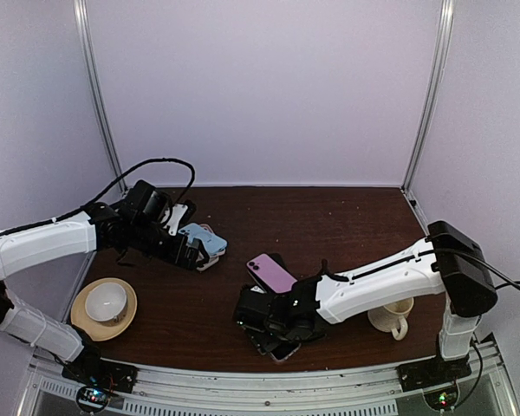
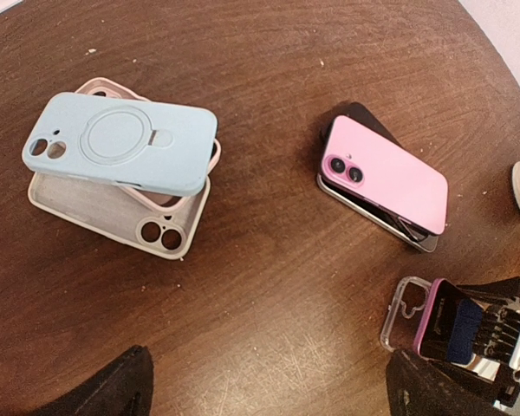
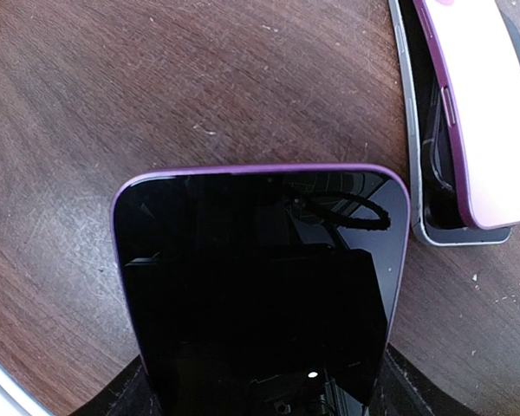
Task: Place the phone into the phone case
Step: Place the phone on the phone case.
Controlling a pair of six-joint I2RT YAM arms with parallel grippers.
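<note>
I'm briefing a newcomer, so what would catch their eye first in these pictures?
The purple-edged phone gripped by the right gripper at the front of the table, its dark screen filling the right wrist view. Next, the pink phone stacked on a dark phone mid-table, and the light blue case topping a beige case on the left side.

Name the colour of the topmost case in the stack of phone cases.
The topmost case is light blue; left wrist view.
</note>
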